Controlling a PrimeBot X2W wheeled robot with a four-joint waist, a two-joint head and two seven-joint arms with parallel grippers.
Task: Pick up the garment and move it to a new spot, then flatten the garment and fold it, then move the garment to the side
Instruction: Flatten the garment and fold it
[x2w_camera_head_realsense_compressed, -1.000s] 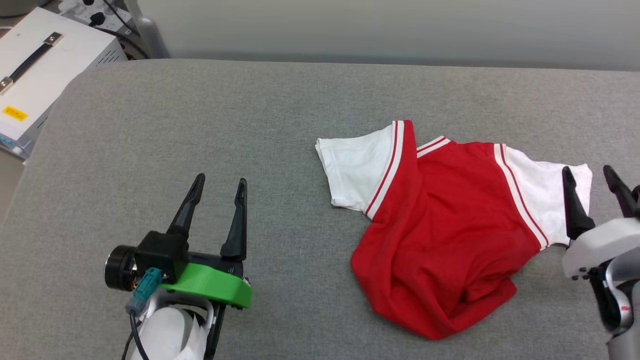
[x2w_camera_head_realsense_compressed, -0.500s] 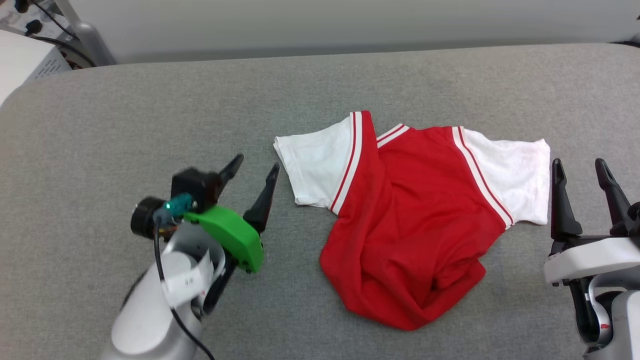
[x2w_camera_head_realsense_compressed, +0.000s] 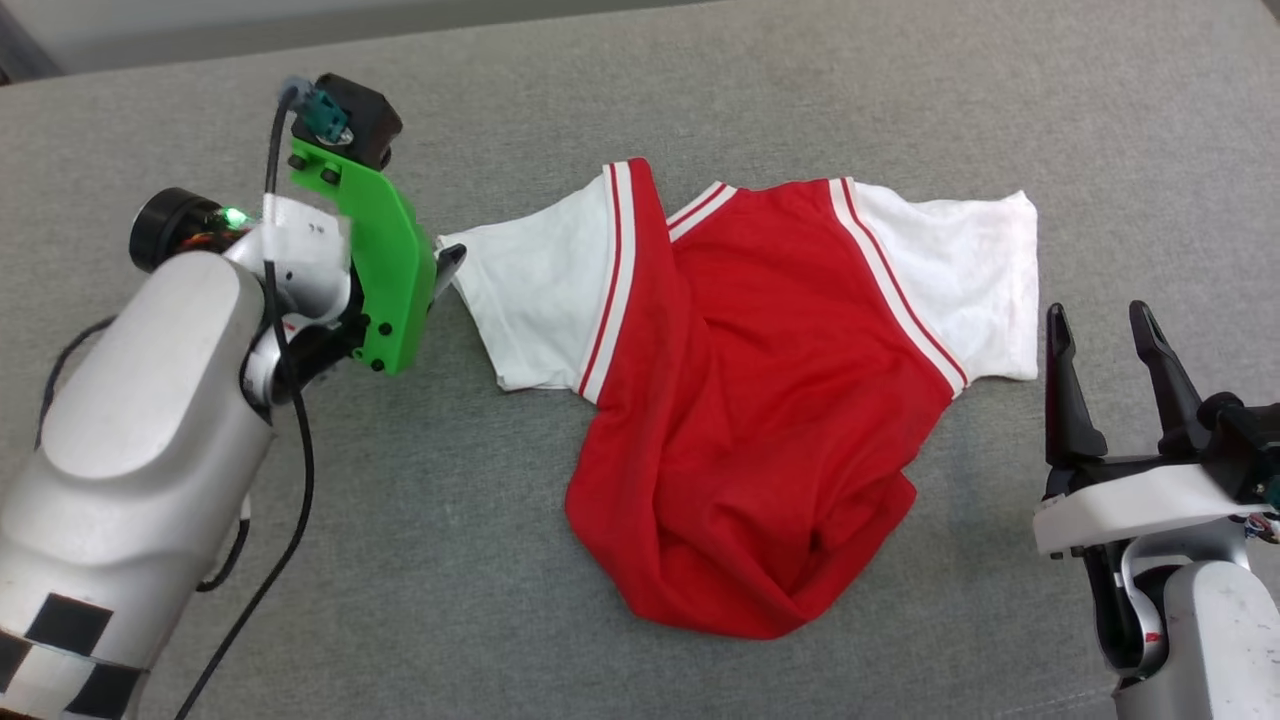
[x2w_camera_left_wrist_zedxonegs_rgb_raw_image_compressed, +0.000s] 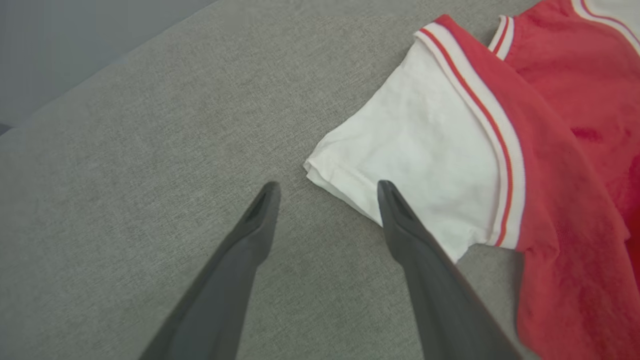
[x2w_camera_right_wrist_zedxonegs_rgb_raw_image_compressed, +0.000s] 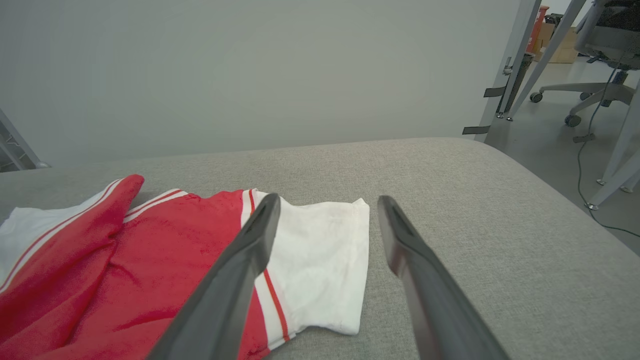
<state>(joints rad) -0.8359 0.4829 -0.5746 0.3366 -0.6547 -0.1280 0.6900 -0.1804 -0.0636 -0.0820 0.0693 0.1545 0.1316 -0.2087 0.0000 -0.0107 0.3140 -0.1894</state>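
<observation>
Red jersey T-shirt (x2w_camera_head_realsense_compressed: 760, 400) lies crumpled on the grey padded bench (x2w_camera_head_realsense_compressed: 700, 90), right of centre, collar toward the far edge, both white sleeves spread out. Left hand (x2w_camera_left_wrist_zedxonegs_rgb_raw_image_compressed: 327, 186) is released, fingers wide, straddling the cuff corner of the left sleeve (x2w_camera_head_realsense_compressed: 530, 300); can't tell if it touches. Right hand (x2w_camera_head_realsense_compressed: 1098, 308) is spread too, gripping nothing, just beside the right sleeve (x2w_camera_head_realsense_compressed: 970, 270). Versus a second ago: left hand has swung over from bare bench to that sleeve. Head camera also shifted.
</observation>
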